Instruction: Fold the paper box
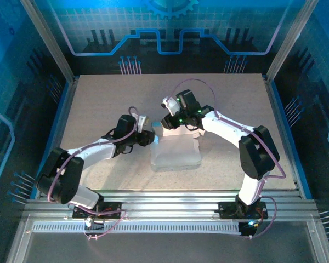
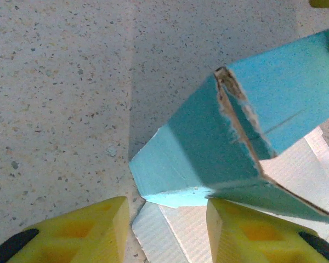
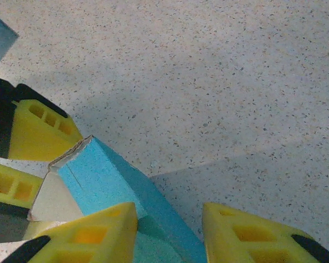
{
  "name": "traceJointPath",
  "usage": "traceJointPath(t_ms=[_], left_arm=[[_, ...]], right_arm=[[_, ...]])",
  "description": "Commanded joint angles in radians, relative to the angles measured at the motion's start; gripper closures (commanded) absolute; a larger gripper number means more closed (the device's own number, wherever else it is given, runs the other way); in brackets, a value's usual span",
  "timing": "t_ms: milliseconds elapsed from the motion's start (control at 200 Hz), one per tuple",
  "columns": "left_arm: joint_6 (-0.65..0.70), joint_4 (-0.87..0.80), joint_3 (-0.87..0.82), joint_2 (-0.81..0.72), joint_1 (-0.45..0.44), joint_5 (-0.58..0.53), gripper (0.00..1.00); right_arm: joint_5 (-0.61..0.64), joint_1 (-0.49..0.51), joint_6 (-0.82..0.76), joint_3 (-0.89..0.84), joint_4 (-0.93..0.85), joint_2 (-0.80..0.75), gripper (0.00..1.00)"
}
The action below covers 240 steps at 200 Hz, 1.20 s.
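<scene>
The light blue paper box [image 1: 175,149] sits in the middle of the table [image 1: 98,98], partly folded, with one wall raised. The left gripper [image 2: 167,222] stands open astride a box corner, clamping nothing. The right gripper [image 3: 170,233] straddles the raised wall, half spread; I cannot tell whether it pinches.

One paper box [image 1: 175,153], one table [image 1: 98,98], one left end effector [image 2: 165,211], one right end effector [image 3: 169,211].
</scene>
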Motion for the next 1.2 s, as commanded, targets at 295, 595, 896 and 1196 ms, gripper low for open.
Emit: traceJointPath(t_ms=[295, 595, 896, 1196], left_arm=[[0.054, 0.111, 0.031, 0.079, -0.042, -0.032, 0.57], [0.065, 0.155, 0.050, 0.114, -0.055, -0.083, 0.59], [0.114, 0.135, 0.079, 0.132, -0.070, -0.120, 0.71], [0.154, 0.127, 0.118, 0.161, -0.076, -0.122, 0.76]], right_arm=[[-0.057, -0.006, 0.020, -0.015, -0.034, -0.003, 0.62], [-0.073, -0.011, 0.026, -0.016, -0.037, -0.005, 0.63], [-0.109, -0.019, 0.046, -0.032, -0.028, -0.015, 0.63], [-0.136, -0.027, 0.069, -0.033, -0.025, -0.016, 0.63]])
